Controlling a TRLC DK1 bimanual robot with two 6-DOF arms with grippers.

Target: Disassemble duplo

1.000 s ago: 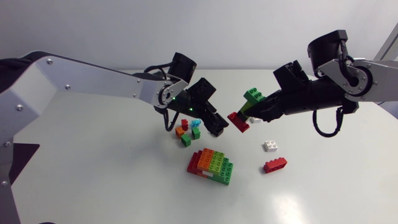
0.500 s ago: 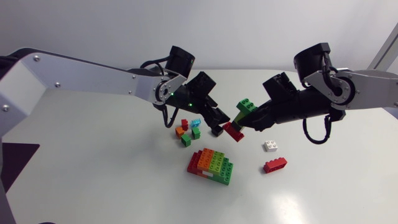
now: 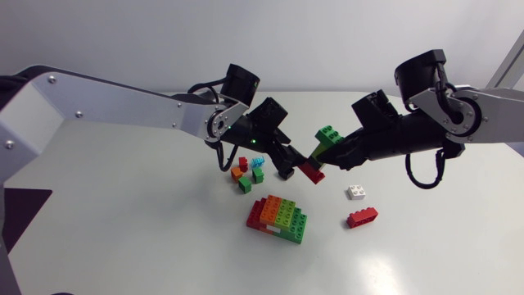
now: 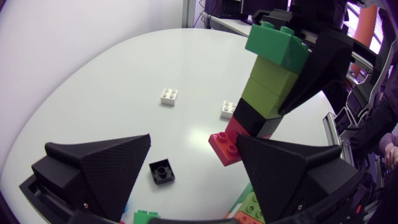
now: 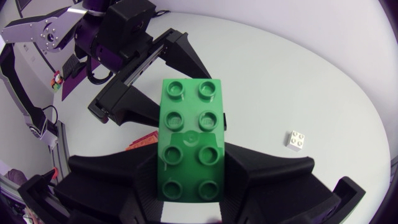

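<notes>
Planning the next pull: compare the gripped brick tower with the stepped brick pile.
The narrow red-to-green plastic brick tower is held aloft in the right gripper; the wide stepped brick pile rests on the white table. The tower stacks single bricks; the pile spreads sideways. Both contain red and green bricks.

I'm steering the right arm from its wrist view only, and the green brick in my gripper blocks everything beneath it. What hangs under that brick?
Observer: The left wrist view shows a whole stack. Under the green brick come a lime brick, a black one, and a red brick at the far end.
Operator: Does the left gripper have hold of it?
Observer: No. The left gripper is open, and the red brick is just ahead of it, not clamped.
Operator: What's on the table underneath?
Observer: In the head view, a built-up block of bricks sits on the table below the stack.
</notes>
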